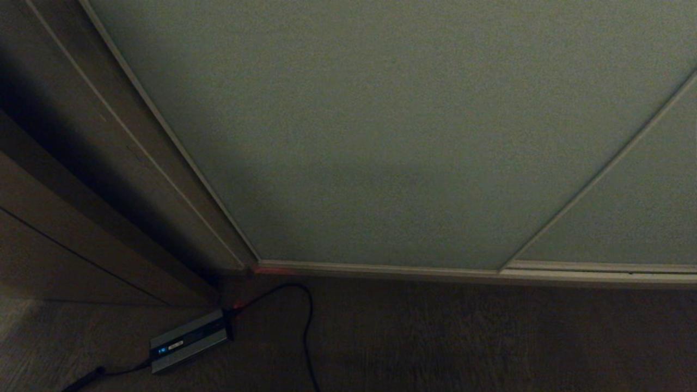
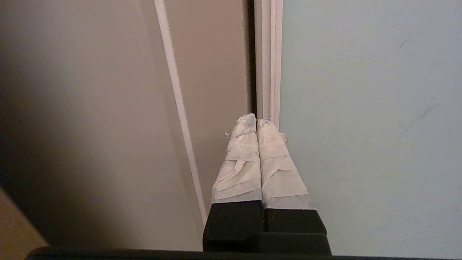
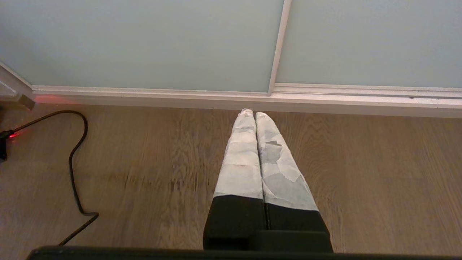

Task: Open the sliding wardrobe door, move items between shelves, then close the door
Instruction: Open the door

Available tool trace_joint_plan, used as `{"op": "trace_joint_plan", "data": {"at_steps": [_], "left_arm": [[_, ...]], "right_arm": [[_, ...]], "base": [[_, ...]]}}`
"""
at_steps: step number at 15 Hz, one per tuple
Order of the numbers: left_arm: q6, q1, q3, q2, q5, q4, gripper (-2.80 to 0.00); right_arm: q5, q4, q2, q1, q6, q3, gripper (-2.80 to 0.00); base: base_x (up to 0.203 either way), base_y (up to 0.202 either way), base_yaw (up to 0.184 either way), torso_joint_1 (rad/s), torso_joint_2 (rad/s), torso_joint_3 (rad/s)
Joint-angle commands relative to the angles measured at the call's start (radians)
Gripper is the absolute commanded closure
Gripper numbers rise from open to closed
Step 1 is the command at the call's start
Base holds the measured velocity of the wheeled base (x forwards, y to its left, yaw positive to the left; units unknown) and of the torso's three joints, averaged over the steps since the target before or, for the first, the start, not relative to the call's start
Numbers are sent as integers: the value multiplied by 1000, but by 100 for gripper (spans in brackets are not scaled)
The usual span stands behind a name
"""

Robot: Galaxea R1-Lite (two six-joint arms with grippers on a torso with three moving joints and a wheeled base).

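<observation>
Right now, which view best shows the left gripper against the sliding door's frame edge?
The left wrist view: the shut left gripper points at the vertical metal frame of the sliding wardrobe door, beside the brown side board. The head view shows that door but no gripper; the right wrist view shows only the doors' bottom.

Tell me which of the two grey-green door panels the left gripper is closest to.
The left-hand panel, beside the brown side board: the shut left gripper points at its metal edge frame.

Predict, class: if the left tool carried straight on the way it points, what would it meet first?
Most likely the pale metal frame edging the sliding wardrobe door. The shut left tool aims right at it, though depth is unclear.
</observation>
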Motion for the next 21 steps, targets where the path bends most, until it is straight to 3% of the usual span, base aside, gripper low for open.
{"op": "trace_joint_plan", "data": {"at_steps": [1, 5, 13, 21], "left_arm": [[0, -5, -19, 22, 0, 6, 0], [-1, -21, -84, 63, 6, 72, 0], [14, -42, -152, 123, 52, 78, 0], [24, -101, -196, 157, 52, 115, 0]], "right_arm": [[0, -1, 0, -1, 0, 3, 0], [1, -1, 0, -1, 0, 3, 0], [0, -1, 0, 0, 0, 3, 0], [0, -1, 0, 0, 0, 3, 0]], "base": [[0, 0, 0, 0, 0, 0], [0, 0, 0, 0, 0, 0], [0, 0, 0, 0, 0, 0], [0, 0, 0, 0, 0, 0]]}}
